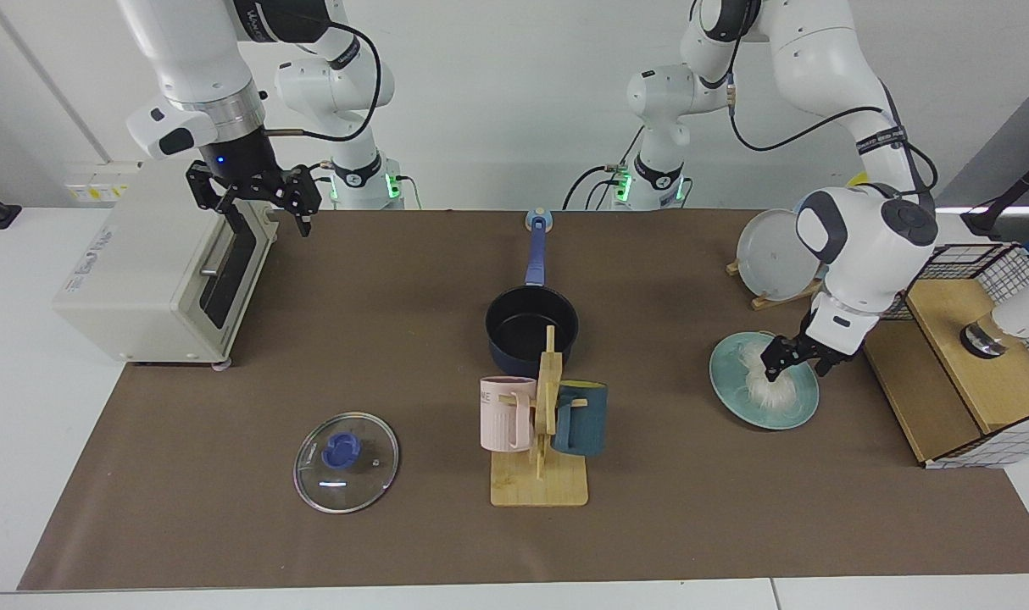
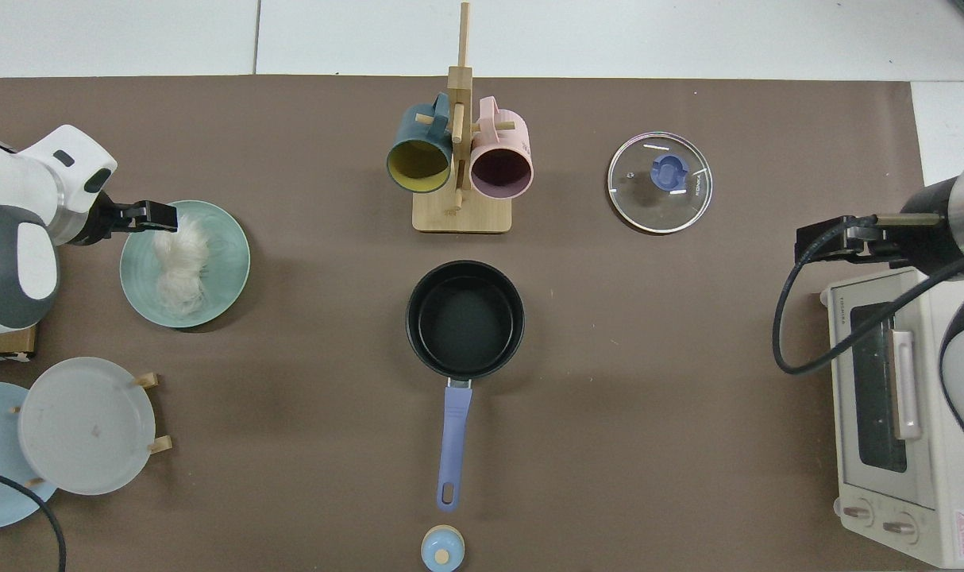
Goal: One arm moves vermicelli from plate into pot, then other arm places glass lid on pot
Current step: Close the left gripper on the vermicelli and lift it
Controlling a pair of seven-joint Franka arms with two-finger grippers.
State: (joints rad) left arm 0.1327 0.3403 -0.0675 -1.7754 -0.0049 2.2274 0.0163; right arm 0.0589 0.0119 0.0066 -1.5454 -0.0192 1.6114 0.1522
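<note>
The left pincer (image 1: 792,362) hangs open over the vermicelli (image 1: 771,383) on the plate (image 1: 739,396) — holding nothing. Far from the plate, the right pincer (image 1: 257,199) waits — open, empty.

White vermicelli (image 1: 769,385) on a teal plate (image 1: 798,405); navy pot (image 1: 531,326) with blue handle; pink mug (image 1: 506,413); brown desk (image 1: 396,339).

White vermicelli (image 1: 769,381) on teal plate (image 1: 798,407)
</note>
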